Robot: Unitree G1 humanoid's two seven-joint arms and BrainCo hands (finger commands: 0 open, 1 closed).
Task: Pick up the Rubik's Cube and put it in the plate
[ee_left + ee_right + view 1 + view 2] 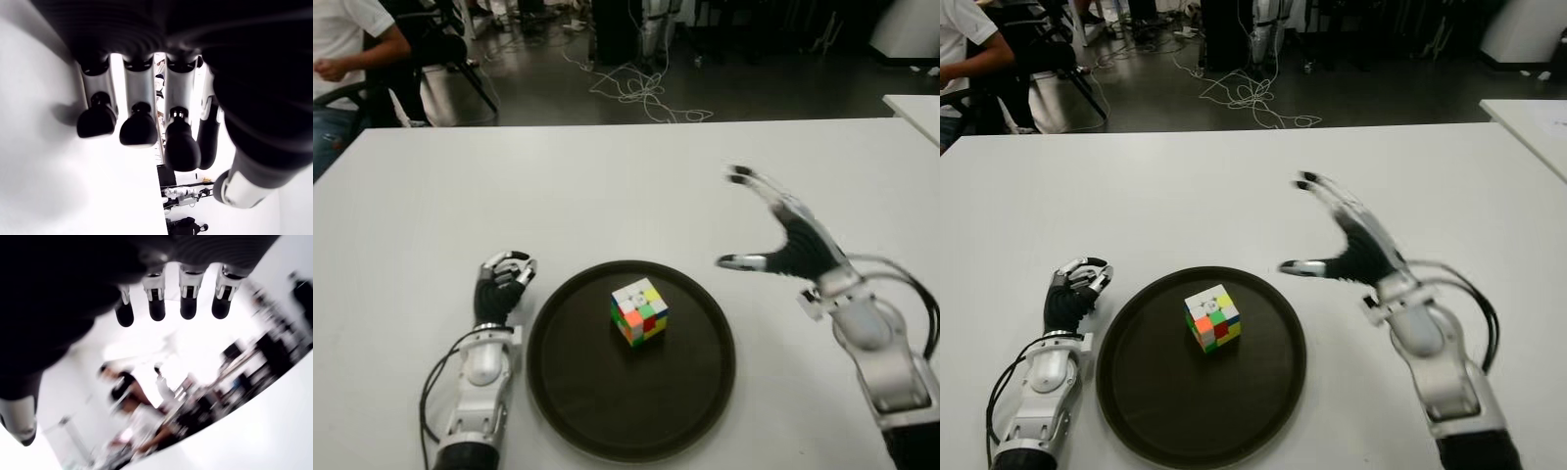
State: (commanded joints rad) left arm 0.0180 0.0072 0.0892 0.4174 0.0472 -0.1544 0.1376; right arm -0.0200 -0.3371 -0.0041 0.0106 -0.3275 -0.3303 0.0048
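Left eye view, Rubik's Cube (639, 311) in plate (570, 392), right robot hand (786, 238) spread beside it.

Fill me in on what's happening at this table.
The Rubik's Cube already sits inside the dark round plate on the white table. The right robot hand is raised to the right of the plate, fingers spread and holding nothing. The left robot hand shows just left of the plate, fingers curled and empty. A person sits beyond the table's far left corner, not involved.
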